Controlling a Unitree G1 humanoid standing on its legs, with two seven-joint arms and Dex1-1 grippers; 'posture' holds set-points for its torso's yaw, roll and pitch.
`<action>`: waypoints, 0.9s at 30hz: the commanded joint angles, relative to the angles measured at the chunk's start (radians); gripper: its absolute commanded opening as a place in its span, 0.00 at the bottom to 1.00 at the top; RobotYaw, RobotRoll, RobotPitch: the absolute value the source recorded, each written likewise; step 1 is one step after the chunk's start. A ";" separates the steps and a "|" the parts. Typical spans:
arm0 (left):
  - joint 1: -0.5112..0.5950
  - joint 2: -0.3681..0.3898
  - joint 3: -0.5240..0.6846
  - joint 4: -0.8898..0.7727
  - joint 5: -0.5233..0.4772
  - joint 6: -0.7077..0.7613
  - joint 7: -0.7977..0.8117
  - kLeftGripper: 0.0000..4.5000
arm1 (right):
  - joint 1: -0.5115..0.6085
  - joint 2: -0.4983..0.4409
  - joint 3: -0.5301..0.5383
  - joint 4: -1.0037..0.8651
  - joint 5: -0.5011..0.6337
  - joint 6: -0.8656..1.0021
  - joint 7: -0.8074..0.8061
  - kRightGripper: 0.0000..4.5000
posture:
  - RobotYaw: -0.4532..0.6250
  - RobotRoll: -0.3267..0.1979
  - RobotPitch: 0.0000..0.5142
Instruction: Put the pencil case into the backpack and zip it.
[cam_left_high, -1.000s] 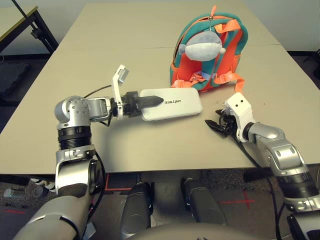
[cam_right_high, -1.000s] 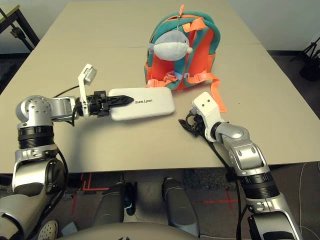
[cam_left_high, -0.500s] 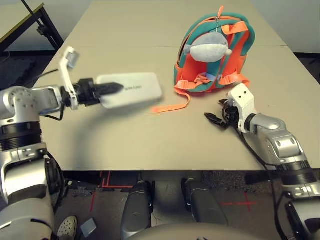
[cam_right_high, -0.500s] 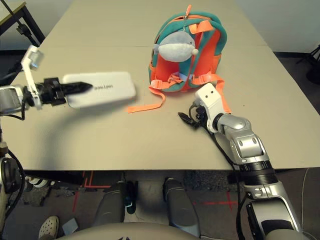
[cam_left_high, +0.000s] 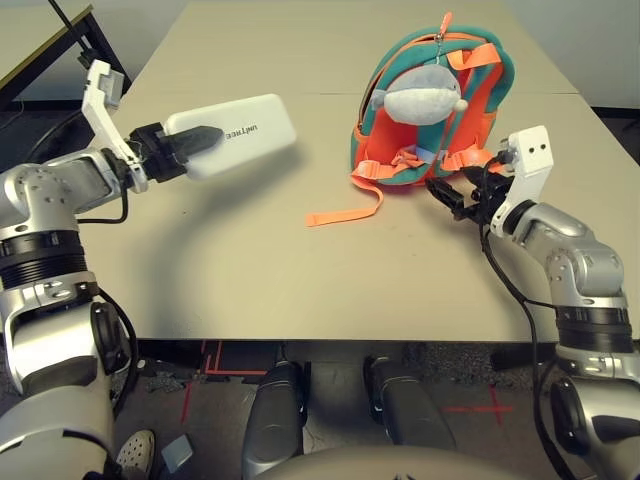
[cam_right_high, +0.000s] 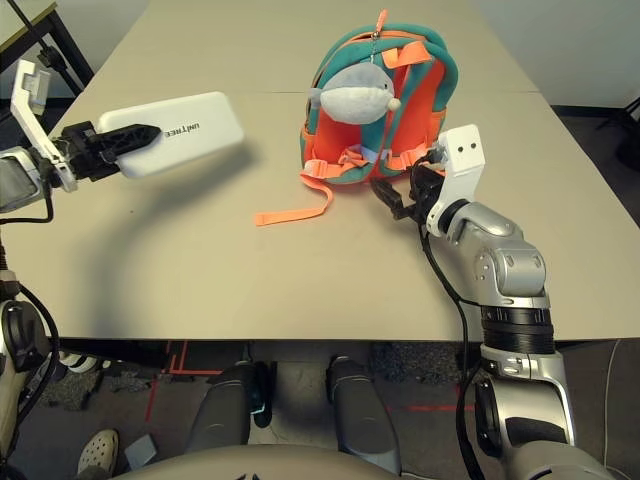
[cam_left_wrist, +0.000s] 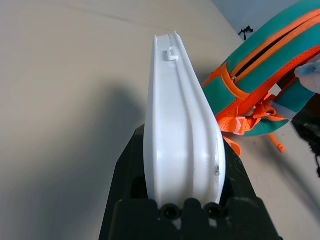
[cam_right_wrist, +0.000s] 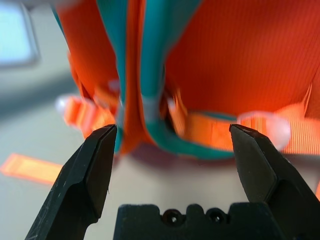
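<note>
Left gripper (cam_left_high: 188, 146), clamped on the pencil case (cam_left_high: 235, 132), has risen leftward.
Right gripper (cam_right_wrist: 172, 150), fingers spread, now reaches the backpack (cam_left_high: 440, 110) base.

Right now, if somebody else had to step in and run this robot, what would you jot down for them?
Left claw: shut on the pencil case, held in the air above the table, off to the left of the backpack.
Right claw: open, right at the backpack's lower right side, gripping nothing.
Backpack: upright on the table, one orange strap trailing in front.
Done: case picked up.
Left: put the case inside, then zip it up.
</note>
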 joint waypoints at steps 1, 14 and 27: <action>-0.031 -0.025 -0.014 0.011 0.023 -0.082 -0.019 0.27 | -0.025 0.021 -0.030 -0.020 0.049 0.035 -0.034 1.00 | 0.28 0.62 0.24; -0.079 -0.103 -0.033 0.074 0.065 -0.230 -0.015 0.27 | -0.116 0.114 0.048 0.166 -0.001 -0.118 -0.052 1.00 | 0.28 0.62 0.22; -0.083 -0.140 -0.026 0.062 0.060 -0.260 -0.003 0.27 | -0.200 0.163 0.077 0.378 -0.077 -0.341 -0.045 0.86 | 0.29 0.62 0.20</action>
